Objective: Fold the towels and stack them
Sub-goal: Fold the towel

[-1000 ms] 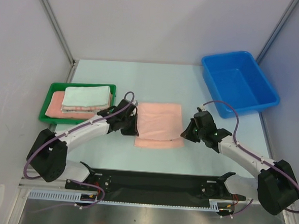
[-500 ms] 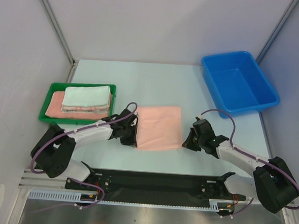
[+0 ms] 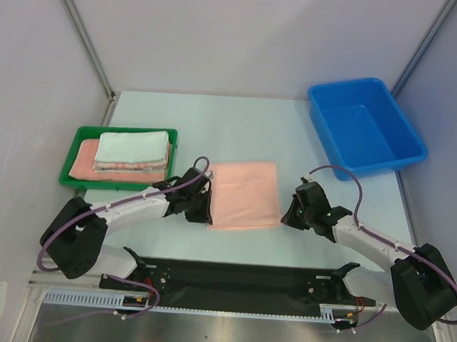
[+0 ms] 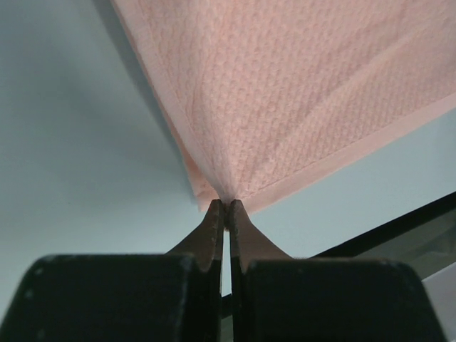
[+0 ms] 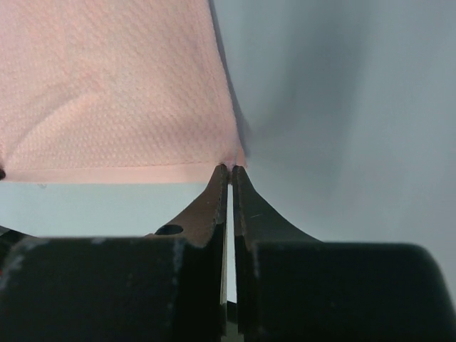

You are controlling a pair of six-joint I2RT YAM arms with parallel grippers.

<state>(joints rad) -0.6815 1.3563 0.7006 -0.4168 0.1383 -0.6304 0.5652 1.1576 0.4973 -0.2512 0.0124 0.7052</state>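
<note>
A salmon-pink towel (image 3: 244, 194) lies folded flat on the table between my two arms. My left gripper (image 3: 207, 218) is shut on its near left corner (image 4: 226, 192), and the cloth rises taut from the pinched tips. My right gripper (image 3: 281, 219) is shut on the near right corner (image 5: 231, 158). Folded towels (image 3: 133, 151), pale white on salmon-pink, sit stacked in the green tray (image 3: 79, 135) at the left.
A blue plastic bin (image 3: 365, 127) stands at the back right, with nothing showing inside. The black base rail (image 3: 237, 278) runs along the near table edge, just in front of both grippers. Grey walls close in the back and sides.
Both grippers pulled the towel's near edge toward me; the lower layer that stuck out a second ago is now covered. In the last half second they barely moved.
</note>
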